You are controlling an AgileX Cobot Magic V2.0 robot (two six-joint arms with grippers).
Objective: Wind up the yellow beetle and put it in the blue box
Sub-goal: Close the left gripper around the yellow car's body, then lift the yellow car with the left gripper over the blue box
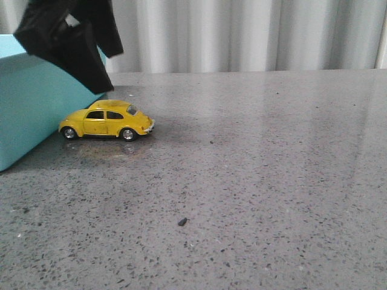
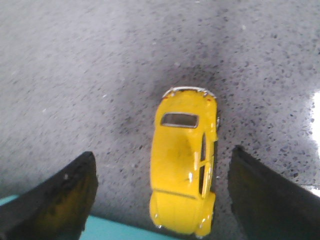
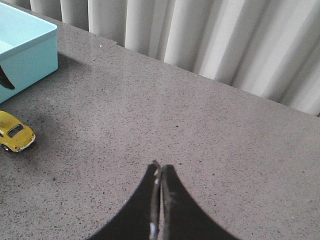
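Pale pleated curtains (image 1: 254, 33) hang behind a grey speckled counter (image 1: 254, 181). The beetle (image 1: 106, 120) stands on its wheels on the counter at the left, side-on in the front view with its nose toward the left, just beside the near corner of the box (image 1: 30, 103); whether car and box touch cannot be told. The box sits at the far left edge, and the right wrist view shows it open on top. A small dark speck (image 1: 182, 222) lies on the counter nearer the camera, well apart from the car.

The left gripper (image 2: 160, 200) hangs above the beetle with its fingers (image 2: 55, 200) spread wide, one on each side of the car and clear of it. In the front view it is a black shape in front of the box's upper part. The right gripper (image 3: 160, 200) hovers over bare counter well away from the car, its fingers pressed together and holding nothing.
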